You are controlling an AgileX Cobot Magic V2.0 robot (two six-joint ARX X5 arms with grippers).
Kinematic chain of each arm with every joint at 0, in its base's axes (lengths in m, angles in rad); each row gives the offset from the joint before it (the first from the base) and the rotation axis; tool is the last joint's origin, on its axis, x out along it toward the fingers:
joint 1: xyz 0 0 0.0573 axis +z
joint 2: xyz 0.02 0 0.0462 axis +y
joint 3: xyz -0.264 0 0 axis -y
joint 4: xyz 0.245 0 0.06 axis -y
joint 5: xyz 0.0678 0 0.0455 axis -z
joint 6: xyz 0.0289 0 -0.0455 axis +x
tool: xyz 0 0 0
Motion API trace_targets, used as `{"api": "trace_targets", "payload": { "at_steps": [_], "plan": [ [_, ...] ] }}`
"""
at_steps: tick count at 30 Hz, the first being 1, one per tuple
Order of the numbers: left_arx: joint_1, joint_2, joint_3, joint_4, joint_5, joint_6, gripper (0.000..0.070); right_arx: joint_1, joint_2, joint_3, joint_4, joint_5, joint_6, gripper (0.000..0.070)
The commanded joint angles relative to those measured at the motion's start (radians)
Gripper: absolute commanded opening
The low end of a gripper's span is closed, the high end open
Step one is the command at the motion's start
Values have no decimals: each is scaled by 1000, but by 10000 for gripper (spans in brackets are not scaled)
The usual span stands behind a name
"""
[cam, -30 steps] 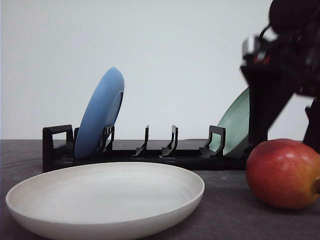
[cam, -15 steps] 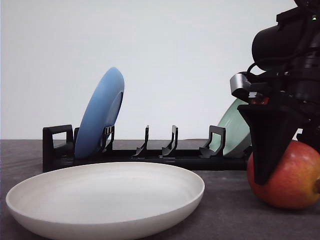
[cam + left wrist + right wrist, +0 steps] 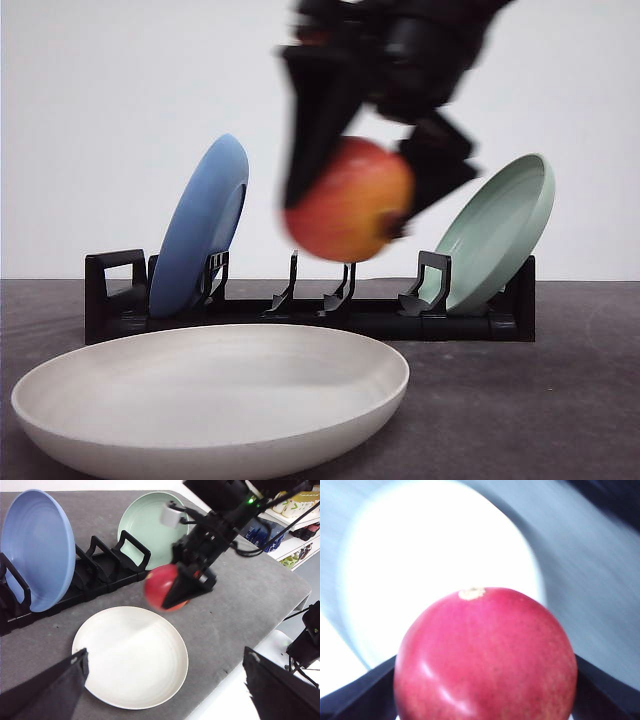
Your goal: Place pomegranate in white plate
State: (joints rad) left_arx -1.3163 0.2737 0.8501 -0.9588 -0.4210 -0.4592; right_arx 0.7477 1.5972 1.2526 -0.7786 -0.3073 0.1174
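My right gripper (image 3: 352,195) is shut on the pomegranate (image 3: 348,200), a red and orange fruit, and holds it in the air above the far right part of the white plate (image 3: 210,395). From the left wrist the pomegranate (image 3: 164,586) hangs over the plate's (image 3: 130,655) far rim, with the right gripper (image 3: 181,586) around it. In the right wrist view the pomegranate (image 3: 485,655) sits between the fingers with the blurred plate (image 3: 435,570) beyond. My left gripper (image 3: 165,690) is open, its dark fingers (image 3: 45,692) spread wide near the plate's close edge.
A black dish rack (image 3: 300,305) stands behind the white plate, holding a blue plate (image 3: 200,225) at its left end and a pale green plate (image 3: 495,230) at its right. The table edge (image 3: 270,615) runs close to the right of the plate, with shelves beyond.
The right gripper closed on the pomegranate on the table at the right, lifted it and carried it left, up over the white plate's far side. The green plate is now uncovered.
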Motion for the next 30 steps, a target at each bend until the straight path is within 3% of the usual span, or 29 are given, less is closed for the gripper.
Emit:
{"api": "trace_targets", "payload": {
  "at_steps": [1, 9, 24, 26, 28, 30],
  "plan": [
    [-13, 3, 5, 9, -6, 9, 589, 48, 46, 16, 47, -1, 59, 457],
    [-14, 3, 5, 9, -32, 3, 589, 160, 191, 16, 168, 64, 65, 457],
    [-13, 3, 5, 9, -36, -3, 589, 173, 265, 16, 157, 70, 61, 482],
    [-13, 3, 5, 9, -36, -5, 589, 173, 266, 16, 158, 70, 61, 520],
    [-13, 3, 5, 9, -36, -6, 589, 173, 266, 16, 157, 70, 61, 635],
    [-13, 3, 5, 9, -36, -6, 589, 173, 265, 16, 157, 70, 60, 700]
  ]
}}
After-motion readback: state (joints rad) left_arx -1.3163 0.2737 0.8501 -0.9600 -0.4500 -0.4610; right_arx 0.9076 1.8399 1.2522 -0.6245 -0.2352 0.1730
